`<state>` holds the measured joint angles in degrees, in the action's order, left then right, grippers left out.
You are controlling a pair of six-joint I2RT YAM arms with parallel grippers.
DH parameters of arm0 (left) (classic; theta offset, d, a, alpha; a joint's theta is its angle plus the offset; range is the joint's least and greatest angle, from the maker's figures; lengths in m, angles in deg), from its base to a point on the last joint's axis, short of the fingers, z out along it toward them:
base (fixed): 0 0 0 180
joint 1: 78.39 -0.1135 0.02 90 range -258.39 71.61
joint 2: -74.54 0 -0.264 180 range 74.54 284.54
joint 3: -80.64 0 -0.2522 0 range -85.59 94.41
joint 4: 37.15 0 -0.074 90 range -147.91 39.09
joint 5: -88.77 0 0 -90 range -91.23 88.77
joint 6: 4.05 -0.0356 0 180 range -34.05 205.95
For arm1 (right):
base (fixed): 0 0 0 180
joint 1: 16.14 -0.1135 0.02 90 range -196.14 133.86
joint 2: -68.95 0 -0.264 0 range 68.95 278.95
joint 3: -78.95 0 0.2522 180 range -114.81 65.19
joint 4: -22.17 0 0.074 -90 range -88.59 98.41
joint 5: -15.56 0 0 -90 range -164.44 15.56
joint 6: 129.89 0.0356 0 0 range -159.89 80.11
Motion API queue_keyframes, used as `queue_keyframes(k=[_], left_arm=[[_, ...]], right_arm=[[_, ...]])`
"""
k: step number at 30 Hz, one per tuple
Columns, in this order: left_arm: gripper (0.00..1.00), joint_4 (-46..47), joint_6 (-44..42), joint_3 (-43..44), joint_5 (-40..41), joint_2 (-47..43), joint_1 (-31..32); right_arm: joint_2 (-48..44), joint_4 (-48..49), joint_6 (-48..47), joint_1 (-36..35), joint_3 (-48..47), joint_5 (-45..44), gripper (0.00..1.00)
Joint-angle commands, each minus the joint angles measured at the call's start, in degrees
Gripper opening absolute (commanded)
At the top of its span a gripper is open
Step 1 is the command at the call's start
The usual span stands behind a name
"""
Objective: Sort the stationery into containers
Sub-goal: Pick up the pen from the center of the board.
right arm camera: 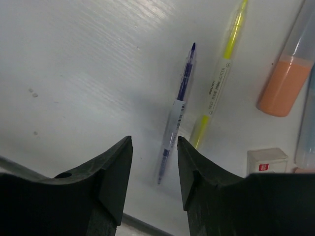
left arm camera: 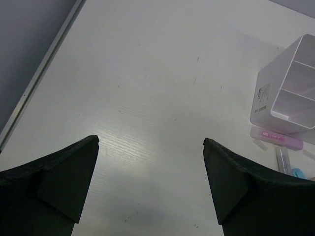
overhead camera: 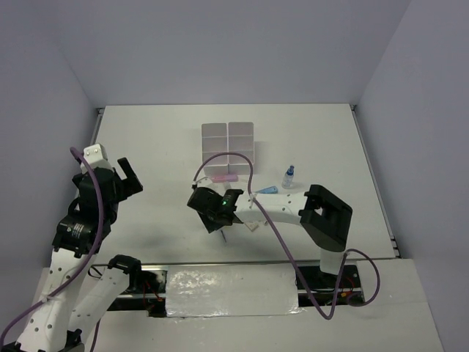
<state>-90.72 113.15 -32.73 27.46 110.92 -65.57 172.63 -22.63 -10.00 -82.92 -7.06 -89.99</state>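
one block (overhead camera: 228, 140) of white compartments stands at the far middle of the table (overhead camera: 150, 139). two columns show, but the rows are too small to count. one pink marker (overhead camera: 224, 177) lies just beside its near wall. one bottle (overhead camera: 289, 176) with a blue cap stands to the right, apart from the block. one blue marker (overhead camera: 269, 190) lies near the bottle, by the right arm. every piece seen lies on the table, outside the block.

the right wrist view shows two thin pens side by side. one pen (right arm camera: 178, 105) has a purple-blue barrel, and one yellow pen (right arm camera: 219, 83) lies with its near end close against it. right of them lie one orange marker (right arm camera: 282, 91) and one white eraser (right arm camera: 267, 161) with a red label.

there are two tools. the left tool (left arm camera: 150, 140) is spread wide and holds nothing. it is over bare table on the left, well apart from the stationery. the right tool (right arm camera: 154, 140) has only a narrow gap and grips nothing. the near end of the pen shows in that gap, and i cannot tell whether the fingers touch the table.

the table is white and faintly ribbed, with a few small specks. a metal strip (left arm camera: 44, 73) runs along its left edge. pale grey-lilac walls (overhead camera: 220, 44) close it in on three sides.
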Motion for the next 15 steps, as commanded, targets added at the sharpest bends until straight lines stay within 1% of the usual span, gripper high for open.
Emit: queue_keyframes(k=[1,10,15], left_arm=[[0.99,2.0,0.0,0.4,-0.4,-0.4,-0.3],[0.99,2.2,-0.3,0.1,-1.3,-0.6,-0.3],[0.99,2.3,-0.5,0.1,-1.6,-0.3,-0.3]], right_arm=[[2.1,2.1,1.0,-0.3,-2.4,-0.5,0.49],[5.7,2.5,0.5,0.3,-3.2,0.1,0.48],[6.5,3.6,1.0,1.3,-1.4,0.8,0.48]])
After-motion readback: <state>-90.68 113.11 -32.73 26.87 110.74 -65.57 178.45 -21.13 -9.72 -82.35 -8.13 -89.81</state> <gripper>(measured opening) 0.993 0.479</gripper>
